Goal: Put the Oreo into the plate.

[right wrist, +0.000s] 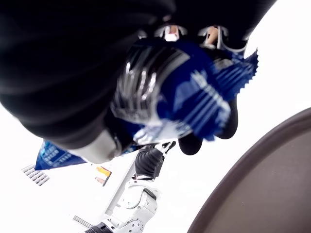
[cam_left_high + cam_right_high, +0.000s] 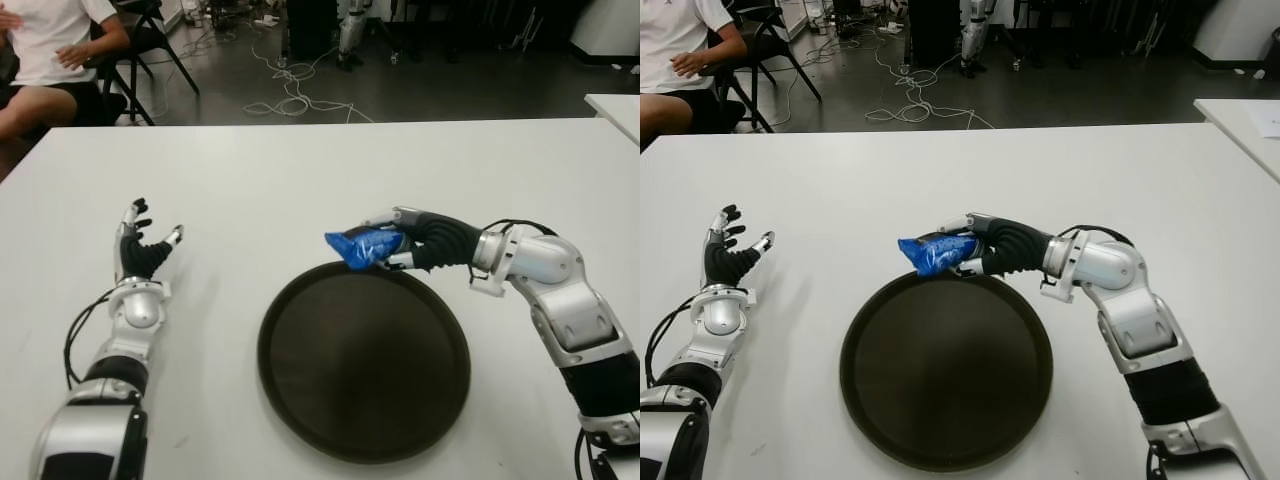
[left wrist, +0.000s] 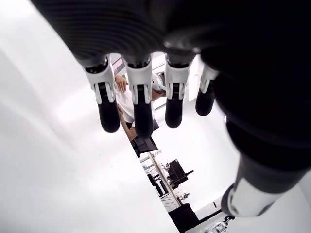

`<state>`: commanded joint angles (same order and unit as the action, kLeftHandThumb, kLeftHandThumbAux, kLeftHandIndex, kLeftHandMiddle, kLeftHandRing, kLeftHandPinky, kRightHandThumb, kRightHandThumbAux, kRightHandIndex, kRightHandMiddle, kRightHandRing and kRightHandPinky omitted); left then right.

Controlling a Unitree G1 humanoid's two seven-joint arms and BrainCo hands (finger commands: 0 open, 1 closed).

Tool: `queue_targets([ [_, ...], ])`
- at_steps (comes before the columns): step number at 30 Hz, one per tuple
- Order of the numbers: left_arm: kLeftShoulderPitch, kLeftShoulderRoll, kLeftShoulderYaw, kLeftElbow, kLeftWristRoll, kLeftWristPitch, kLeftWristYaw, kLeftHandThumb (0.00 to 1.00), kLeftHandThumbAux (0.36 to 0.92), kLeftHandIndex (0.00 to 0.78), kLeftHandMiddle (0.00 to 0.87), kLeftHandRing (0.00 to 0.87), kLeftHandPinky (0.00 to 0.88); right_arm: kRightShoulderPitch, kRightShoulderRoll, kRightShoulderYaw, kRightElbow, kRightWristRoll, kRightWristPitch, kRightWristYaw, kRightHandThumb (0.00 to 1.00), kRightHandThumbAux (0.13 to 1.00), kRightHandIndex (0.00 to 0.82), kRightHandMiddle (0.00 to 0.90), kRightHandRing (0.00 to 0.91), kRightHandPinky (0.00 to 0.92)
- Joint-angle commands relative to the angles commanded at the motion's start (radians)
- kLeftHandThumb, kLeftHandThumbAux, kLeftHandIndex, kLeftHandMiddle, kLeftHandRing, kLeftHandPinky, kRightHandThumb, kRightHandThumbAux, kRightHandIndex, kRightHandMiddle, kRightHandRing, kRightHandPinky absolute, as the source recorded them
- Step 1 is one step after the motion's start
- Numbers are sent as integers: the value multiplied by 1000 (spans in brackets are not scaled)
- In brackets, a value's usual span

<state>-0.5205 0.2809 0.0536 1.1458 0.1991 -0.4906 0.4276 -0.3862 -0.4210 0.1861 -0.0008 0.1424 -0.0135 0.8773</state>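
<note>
My right hand (image 2: 400, 243) is closed around the Oreo (image 2: 362, 247), a blue packet with a crimped edge, and it holds the packet at the far rim of the plate (image 2: 300, 400), a little to the right of the middle of that rim. The packet points to the left, away from my wrist, and its free end sticks out beyond my fingers (image 1: 146, 92). In the right wrist view the fingers wrap over the blue wrapper and the dark curve of the plate shows just beside it — I cannot tell if the packet touches the rim or only hangs above it. The plate is round, dark and flat, and it lies on the white table (image 2: 300, 170) near me, about in the middle between my two arms. My left hand (image 2: 142, 245) is well to the left of the plate, with the fingers spread and relaxed and nothing inside them; the left wrist view shows the four fingers straight and apart. If this hand touches the table, I cannot say. Far on the left, behind the table, a person (image 2: 45, 55) in a white shirt sits on a chair (image 2: 150, 35), and cables (image 2: 290, 95) lie on the floor.
</note>
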Motion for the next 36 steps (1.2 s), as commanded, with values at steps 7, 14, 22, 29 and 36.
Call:
queue_targets([
  [7, -1, 1, 3, 1, -5, -1, -10, 226, 725, 91, 156, 171, 197, 14, -16, -19, -70, 50, 24, 41, 0, 636, 123, 122, 97, 69],
  [14, -1, 3, 1, 6, -2, -1, -11, 229, 722, 91, 157, 171, 191, -48, 26, -5, 139, 30, -72, 53, 0, 667, 140, 144, 111, 83],
  [22, -1, 4, 3, 6, -5, -2, -17, 225, 714, 87, 152, 165, 172, -43, 25, -14, 110, 70, -64, 91, 0, 692, 143, 142, 114, 80],
  [29, -1, 3, 0, 5, 3, 0, 1, 231, 725, 85, 149, 153, 150, -43, 23, -14, 118, 65, -87, 94, 0, 722, 144, 135, 108, 68],
  [36, -6, 2, 4, 12, -2, 19, 1, 248, 714, 86, 145, 160, 189, -52, 27, -11, 139, 71, -103, 113, 0, 745, 140, 144, 117, 64],
])
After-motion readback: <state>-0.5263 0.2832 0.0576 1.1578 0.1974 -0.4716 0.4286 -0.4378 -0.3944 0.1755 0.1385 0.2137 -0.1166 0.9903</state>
